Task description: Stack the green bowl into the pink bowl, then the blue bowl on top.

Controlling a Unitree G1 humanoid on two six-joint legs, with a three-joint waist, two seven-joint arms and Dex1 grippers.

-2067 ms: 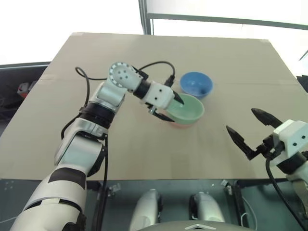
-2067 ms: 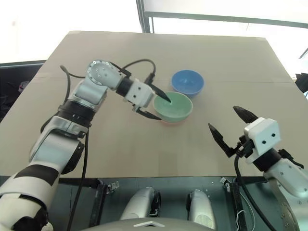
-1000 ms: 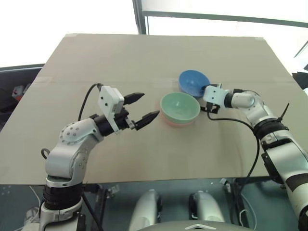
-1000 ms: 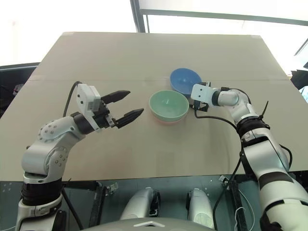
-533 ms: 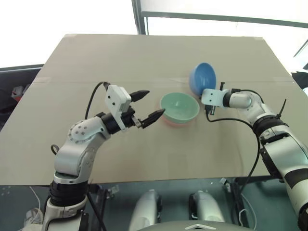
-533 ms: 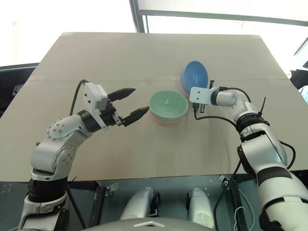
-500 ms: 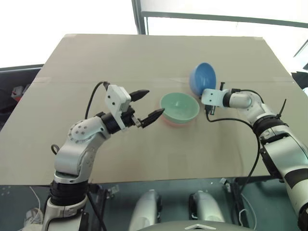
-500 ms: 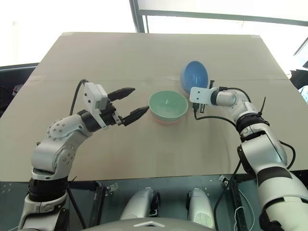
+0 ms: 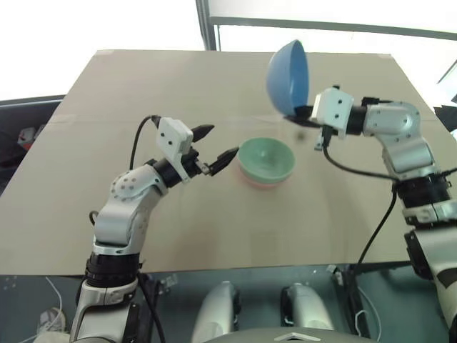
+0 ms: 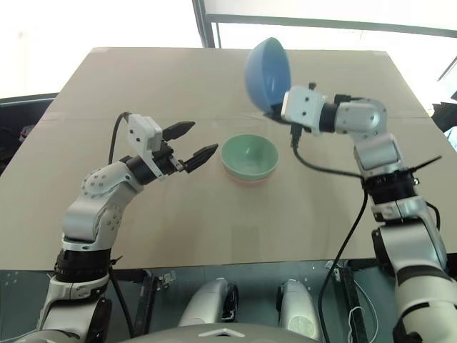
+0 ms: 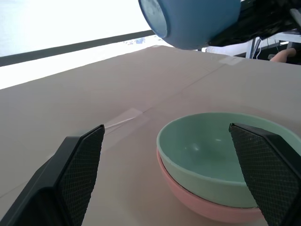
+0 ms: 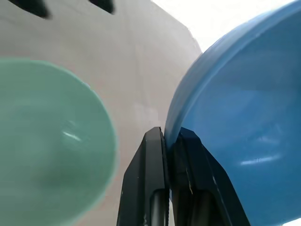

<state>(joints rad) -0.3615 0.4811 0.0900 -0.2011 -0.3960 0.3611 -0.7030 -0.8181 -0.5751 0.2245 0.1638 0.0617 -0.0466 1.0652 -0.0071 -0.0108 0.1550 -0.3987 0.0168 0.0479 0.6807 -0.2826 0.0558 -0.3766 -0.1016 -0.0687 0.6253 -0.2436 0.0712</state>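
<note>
Green bowl (image 9: 266, 158) already nested in pink bowl (image 9: 258, 181), mid-desk. Your right claw (image 9: 305, 113) clamped on blue bowl (image 9: 288, 68) rim, bowl aloft, tipped on edge. Left claw (image 9: 216, 146) apart beside stack. Level bowl, centre over green, lower gently, then release.

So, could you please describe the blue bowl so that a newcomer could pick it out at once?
Start at the tan table and find the green bowl nested in the pink bowl near its middle. Above and behind them, the right gripper pinches the blue bowl by its rim. It alone is airborne, tipped on edge.
</note>
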